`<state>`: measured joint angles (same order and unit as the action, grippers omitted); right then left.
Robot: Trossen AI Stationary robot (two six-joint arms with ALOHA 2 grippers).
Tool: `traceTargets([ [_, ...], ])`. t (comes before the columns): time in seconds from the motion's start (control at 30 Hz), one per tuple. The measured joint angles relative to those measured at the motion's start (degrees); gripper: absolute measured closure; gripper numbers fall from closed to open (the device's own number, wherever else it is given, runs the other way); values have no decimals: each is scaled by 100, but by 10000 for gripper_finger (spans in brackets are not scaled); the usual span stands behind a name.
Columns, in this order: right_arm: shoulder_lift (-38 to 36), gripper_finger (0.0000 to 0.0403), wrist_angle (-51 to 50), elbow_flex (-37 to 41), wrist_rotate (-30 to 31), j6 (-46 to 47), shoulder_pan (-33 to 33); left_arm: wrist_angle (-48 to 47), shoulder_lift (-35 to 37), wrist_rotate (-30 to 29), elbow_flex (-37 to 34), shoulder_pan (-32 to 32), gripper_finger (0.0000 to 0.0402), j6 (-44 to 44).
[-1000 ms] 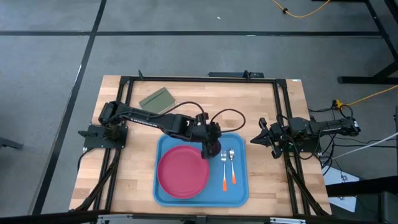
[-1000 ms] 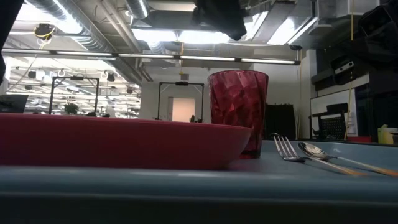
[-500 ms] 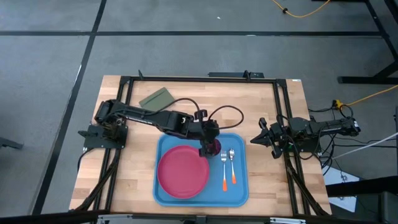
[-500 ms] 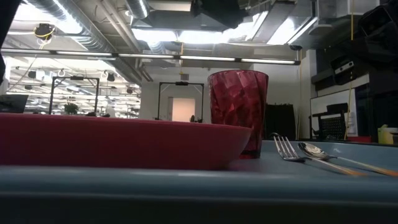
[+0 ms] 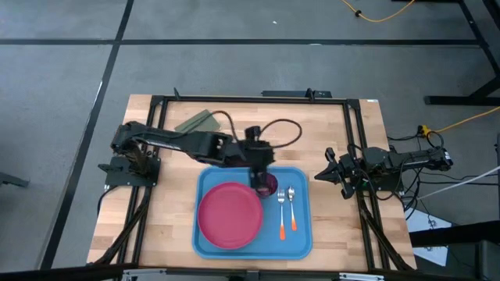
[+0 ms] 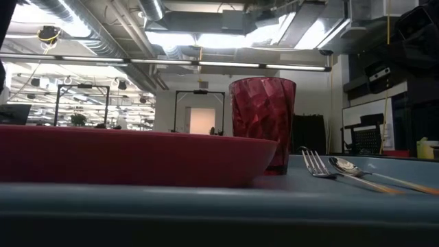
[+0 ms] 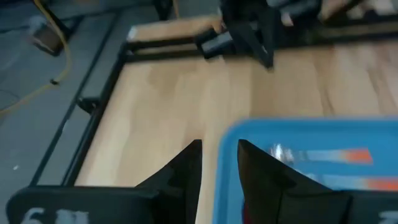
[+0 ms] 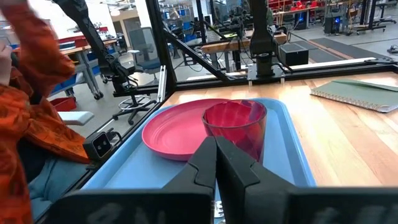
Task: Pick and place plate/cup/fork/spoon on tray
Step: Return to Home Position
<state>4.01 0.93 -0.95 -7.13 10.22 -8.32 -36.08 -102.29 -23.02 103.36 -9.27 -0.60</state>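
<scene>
A large blue rectangular plastic tray (image 5: 303,248) is seen on the wooden bench (image 5: 164,226), close to its near edge and about midway between its left and right edges. A round pink-red plate (image 5: 229,215) with a raised rim is set in the tray's left half. A small round dark red cup (image 5: 268,186) is stood upright by the middle of the tray's far edge, just beside the plate's rim. A thin fork (image 5: 281,215) with silver tines and an orange handle and a small metal spoon (image 5: 291,204) are laid side by side near the tray's right edge, heads toward the far edge, with the fork placed between plate and spoon.

The left gripper (image 5: 260,172) is held above the tray's far edge, just beyond the cup. Its fingers (image 7: 186,171) are parted and nothing is held between them. The right gripper (image 5: 319,176) is found at the bench's right edge, apart from the tray, with its fingers (image 8: 202,162) pressed together on nothing.

A flat olive-green spiral-bound notebook (image 5: 197,123) is seen near the bench's far left corner.
</scene>
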Motion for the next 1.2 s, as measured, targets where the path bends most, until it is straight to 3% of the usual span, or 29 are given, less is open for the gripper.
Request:
traceTargets([
  [0.37, 0, 395, 3, 0, 0, 0, 0, -479, 997, 486, -21, 162, 307, 522],
  [0.5, -4, 395, 2, 0, 2, 0, 0, -88, 1589, 726, -565, 183, 307, 566],
  [0.6, 0, 395, -13, 0, 0, 0, 0, 627, 2219, 755, -1441, 181, 307, 571],
  [0.8, 0, 395, 0, 0, 2, 0, 0, 2481, 3562, 764, -3889, 207, 307, 567],
  [1.0, 0, 395, 0, 0, 2, 0, 0, 4257, 4719, 1136, -6127, 229, 307, 535],
  [1.2, 0, 395, 0, 0, 2, 0, 0, 5460, 5769, 1519, -7692, 229, 307, 527],
])
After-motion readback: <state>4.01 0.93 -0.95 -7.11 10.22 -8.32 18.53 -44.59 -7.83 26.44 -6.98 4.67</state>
